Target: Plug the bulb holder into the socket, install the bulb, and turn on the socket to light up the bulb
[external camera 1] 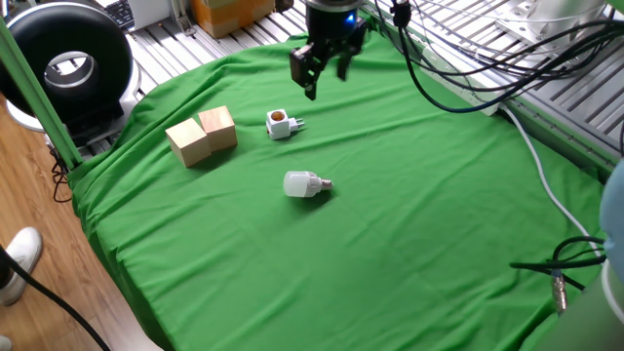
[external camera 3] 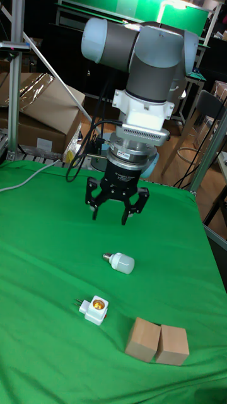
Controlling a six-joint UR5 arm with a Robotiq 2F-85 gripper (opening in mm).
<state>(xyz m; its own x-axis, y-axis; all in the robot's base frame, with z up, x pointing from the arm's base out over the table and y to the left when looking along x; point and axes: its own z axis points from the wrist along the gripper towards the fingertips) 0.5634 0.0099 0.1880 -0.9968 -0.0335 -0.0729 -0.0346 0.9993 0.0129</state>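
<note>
Bulb [external camera 1: 303,184] lies on its side on your green cloth [external camera 1: 409,234], screw base toward the camera's right, long axis roughly left-right. Bulb holder [external camera 1: 280,124] sits beyond it, prongs pointing right. Gripper [external camera 3: 116,209] hovers spread open, empty. Its label seems too small to read.

On the worktop [external camera 1: 409,244], the bulb [external camera 1: 306,184] lies mid-surface; the bulb holder [external camera 1: 281,124] sits between it and two wooden blocks [external camera 1: 202,135].

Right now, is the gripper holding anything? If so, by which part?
Nothing held. The gripper hangs open above the cloth; the bulb and the bulb holder lie apart from it on the table.
</note>
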